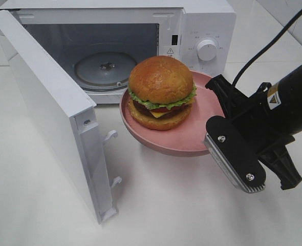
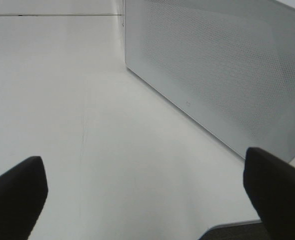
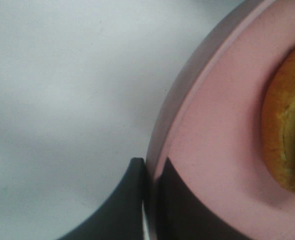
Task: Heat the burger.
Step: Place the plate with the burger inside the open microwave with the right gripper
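The burger [image 1: 161, 92] [image 3: 287, 130], one only, sits in the middle of the single pink plate [image 1: 205, 120] [image 3: 222, 125], just beyond the fingertips of the right gripper [image 1: 216, 88] [image 3: 148, 192]. That gripper is clamped tight on the plate's near rim, with one finger above the rim and one below. The burger itself is untouched and a strip of bare plate lies between it and the fingers. Past the burger, farther from the gripper, stands one white microwave [image 1: 202, 23] with its door [image 1: 48, 102] swung wide. The far edge of the plate is at the cavity's mouth, in front of the glass turntable [image 1: 105, 69]. Two latch hooks [image 1: 110, 136] stick out of the door's edge.

Readable writing is scarce. There is a warning triangle sticker [image 1: 170, 51] on the microwave's frame and a yellow-and-black label [image 1: 274, 96] on the right arm. The print around the one dial [image 1: 207, 49] is too small to read.

The left gripper [image 2: 142, 165] hangs over the white table [image 2: 87, 100] with its jaws spread wide and nothing between them.
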### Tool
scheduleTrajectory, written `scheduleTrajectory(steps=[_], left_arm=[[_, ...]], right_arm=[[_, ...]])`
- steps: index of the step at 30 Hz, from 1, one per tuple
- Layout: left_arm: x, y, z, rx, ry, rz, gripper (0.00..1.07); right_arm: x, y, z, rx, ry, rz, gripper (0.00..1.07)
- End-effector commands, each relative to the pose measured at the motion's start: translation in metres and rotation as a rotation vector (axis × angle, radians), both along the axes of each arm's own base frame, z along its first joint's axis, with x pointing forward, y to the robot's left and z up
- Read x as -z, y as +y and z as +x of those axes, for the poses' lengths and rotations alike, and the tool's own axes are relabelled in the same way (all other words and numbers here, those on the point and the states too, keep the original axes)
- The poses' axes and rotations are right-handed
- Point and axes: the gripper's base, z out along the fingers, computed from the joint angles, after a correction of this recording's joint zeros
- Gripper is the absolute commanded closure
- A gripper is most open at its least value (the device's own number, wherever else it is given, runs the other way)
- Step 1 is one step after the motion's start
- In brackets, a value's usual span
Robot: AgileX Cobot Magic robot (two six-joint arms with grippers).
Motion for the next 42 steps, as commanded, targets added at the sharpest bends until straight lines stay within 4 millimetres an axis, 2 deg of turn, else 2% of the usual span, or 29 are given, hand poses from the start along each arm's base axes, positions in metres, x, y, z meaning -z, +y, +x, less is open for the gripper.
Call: scheduleTrajectory(steps=[1, 13, 25, 42], left_arm=[[-0.001, 0.0, 0.0, 0.0, -0.016, -0.008, 0.07], [-0.001, 0.0, 0.0, 0.0, -0.016, -0.008, 0.07], [-0.001, 0.0, 0.0, 0.0, -0.016, -0.008, 0.07], [-0.001, 0.0, 0.0, 0.0, -0.016, -0.008, 0.07]], right_arm=[[-0.008, 0.007, 0.013, -0.009, -0.068, 0.035, 1.07], [-0.009, 0.027, 0.035, -0.002, -0.057, 0.061, 1.07], [-0.004, 0.051, 0.041, -0.053, -0.067, 0.072, 1.07], [-0.004, 0.075, 0.073, -0.053, -0.031, 0.049, 1.07]])
